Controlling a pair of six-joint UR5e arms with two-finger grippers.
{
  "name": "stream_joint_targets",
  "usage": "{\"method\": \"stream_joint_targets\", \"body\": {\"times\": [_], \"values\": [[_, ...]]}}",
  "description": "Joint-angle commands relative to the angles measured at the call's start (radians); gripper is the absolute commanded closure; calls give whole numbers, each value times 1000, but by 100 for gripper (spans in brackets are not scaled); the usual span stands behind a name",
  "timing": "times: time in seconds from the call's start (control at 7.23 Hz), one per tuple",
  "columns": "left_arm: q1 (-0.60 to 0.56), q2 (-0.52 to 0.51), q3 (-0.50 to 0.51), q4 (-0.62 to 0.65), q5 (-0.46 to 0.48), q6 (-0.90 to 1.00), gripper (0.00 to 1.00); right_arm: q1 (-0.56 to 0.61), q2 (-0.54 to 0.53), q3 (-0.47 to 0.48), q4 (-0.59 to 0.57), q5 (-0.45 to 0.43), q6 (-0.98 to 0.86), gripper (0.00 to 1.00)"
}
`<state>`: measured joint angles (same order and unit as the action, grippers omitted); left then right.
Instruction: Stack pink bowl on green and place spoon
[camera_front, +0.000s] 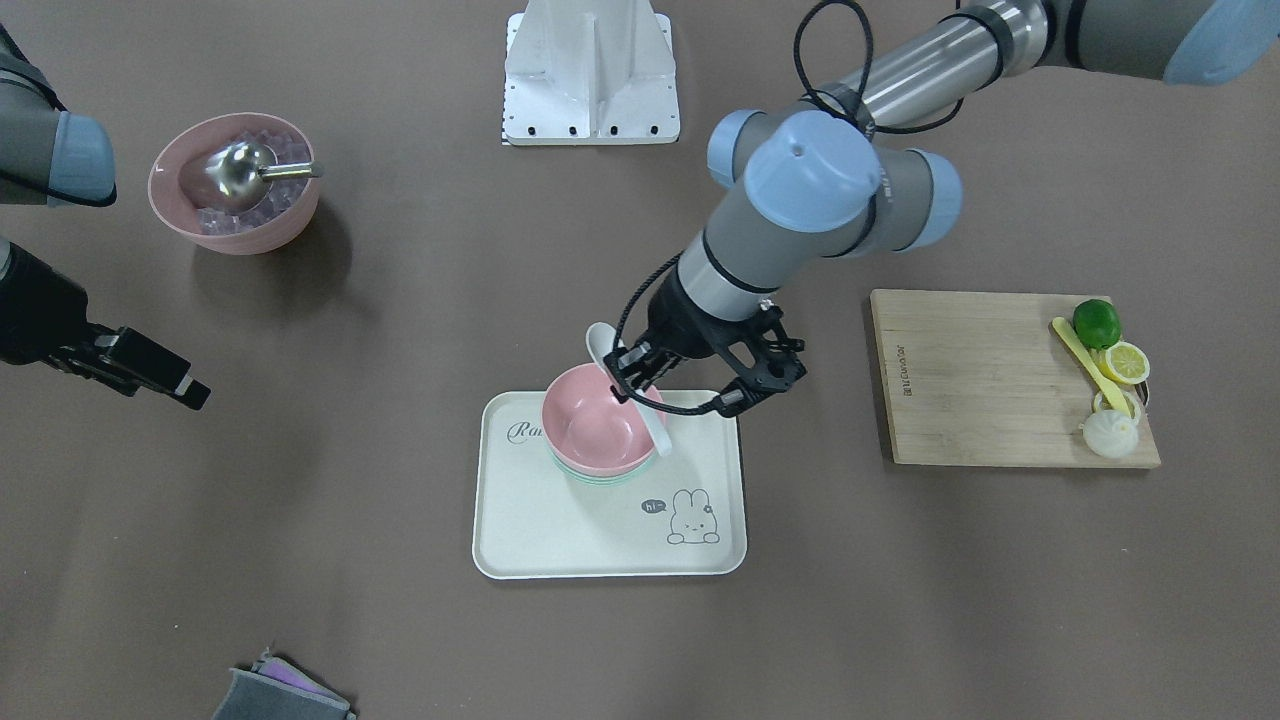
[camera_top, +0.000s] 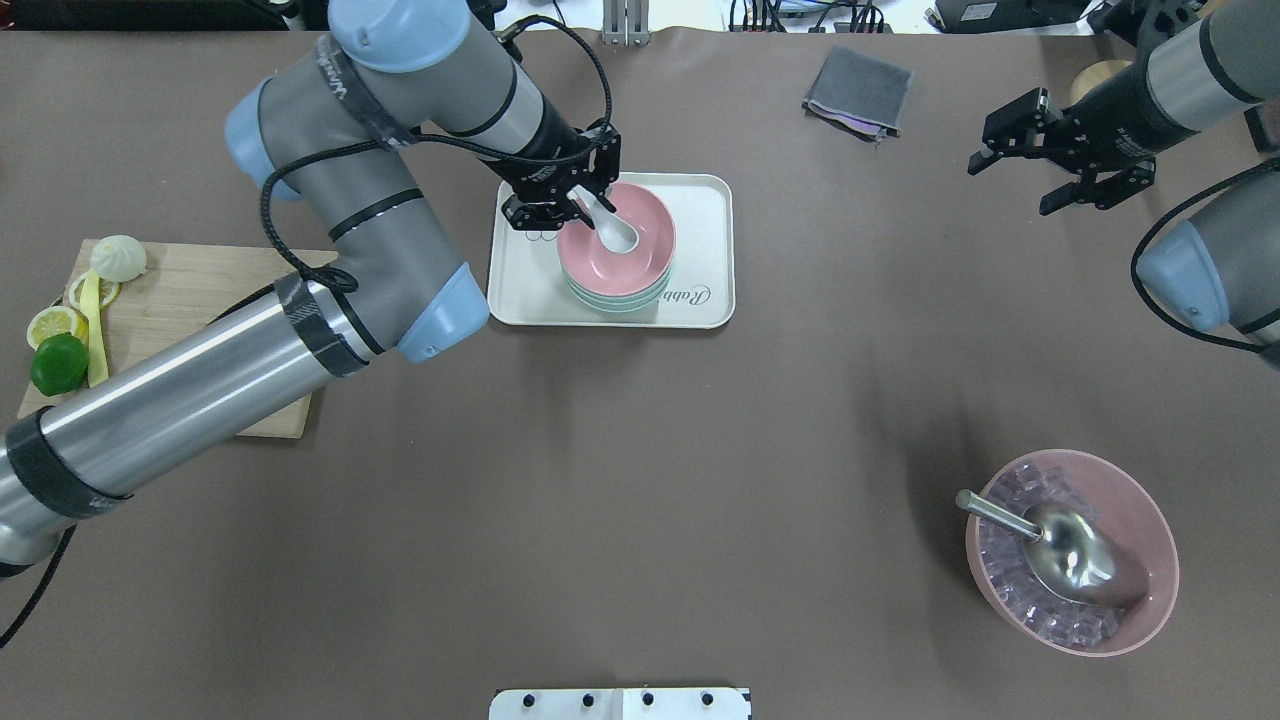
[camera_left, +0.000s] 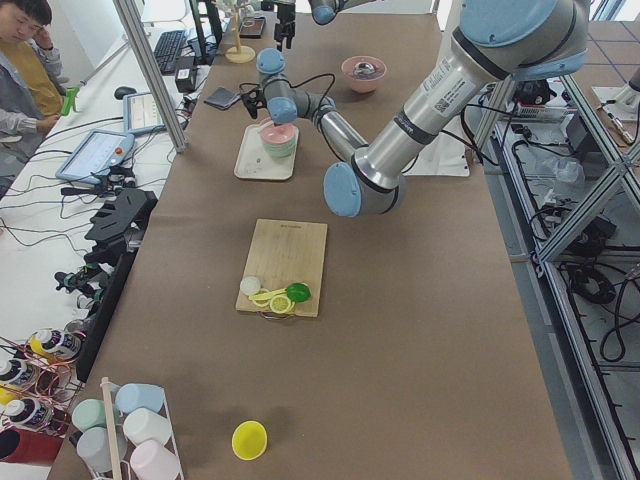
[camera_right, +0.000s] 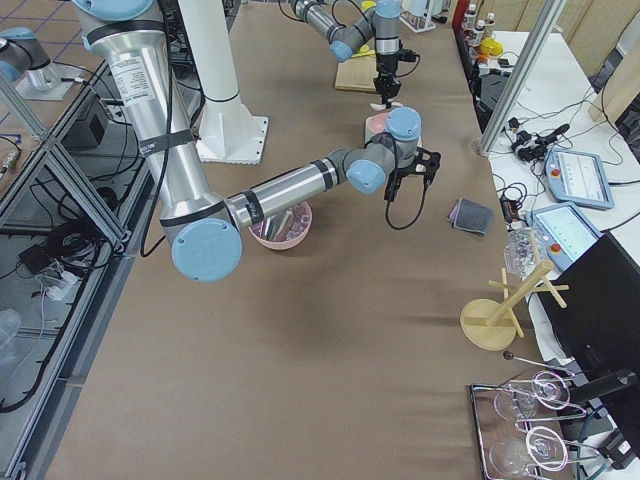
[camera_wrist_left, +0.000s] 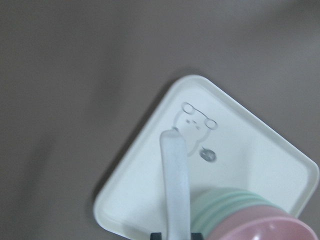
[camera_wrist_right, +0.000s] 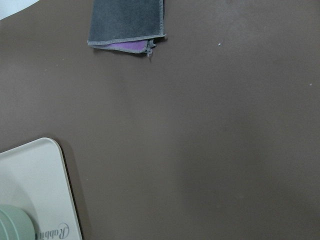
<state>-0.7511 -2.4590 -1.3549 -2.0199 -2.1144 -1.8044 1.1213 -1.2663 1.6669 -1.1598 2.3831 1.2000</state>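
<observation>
A pink bowl (camera_top: 650, 240) sits nested on a green bowl (camera_top: 615, 300) on a white rabbit tray (camera_top: 525, 295). My left gripper (camera_top: 572, 198) is shut on a white spoon (camera_top: 615, 232) and holds it tilted at the bowl's rim, scoop end over the pink bowl's inside. In the front view the spoon (camera_front: 601, 343) crosses the pink bowl (camera_front: 590, 430). In the left wrist view the spoon's handle (camera_wrist_left: 175, 185) points out over the tray (camera_wrist_left: 240, 150). My right gripper (camera_top: 1010, 188) is open and empty, far to the right of the tray.
A larger pink bowl (camera_top: 1150, 590) with ice cubes and a metal scoop stands at the near right. A wooden cutting board (camera_top: 200, 290) with lime, lemon and a yellow-green stalk lies at the left. A folded grey cloth (camera_top: 858, 90) lies beyond the tray.
</observation>
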Motion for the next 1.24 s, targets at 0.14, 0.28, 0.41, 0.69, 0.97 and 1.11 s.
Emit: {"method": "stream_joint_targets", "body": {"times": [0.14,0.28,0.41,0.69,0.97,1.11], "values": [[12,-23,31,-8,77,-1,2,8,-18,5,2,1,-16,0],[9,-17,31,-8,79,0,2,14,-19,8,2,4,-14,0],[1,-14,23,-9,77,3,2,17,-19,11,2,5,-14,0],[-26,1,8,0,68,5,2,28,-21,11,2,7,-16,0],[-98,184,-155,10,-30,117,2,58,-54,10,0,8,-72,0],[-125,342,-281,10,-32,251,2,98,-112,10,0,8,-188,0]]}}
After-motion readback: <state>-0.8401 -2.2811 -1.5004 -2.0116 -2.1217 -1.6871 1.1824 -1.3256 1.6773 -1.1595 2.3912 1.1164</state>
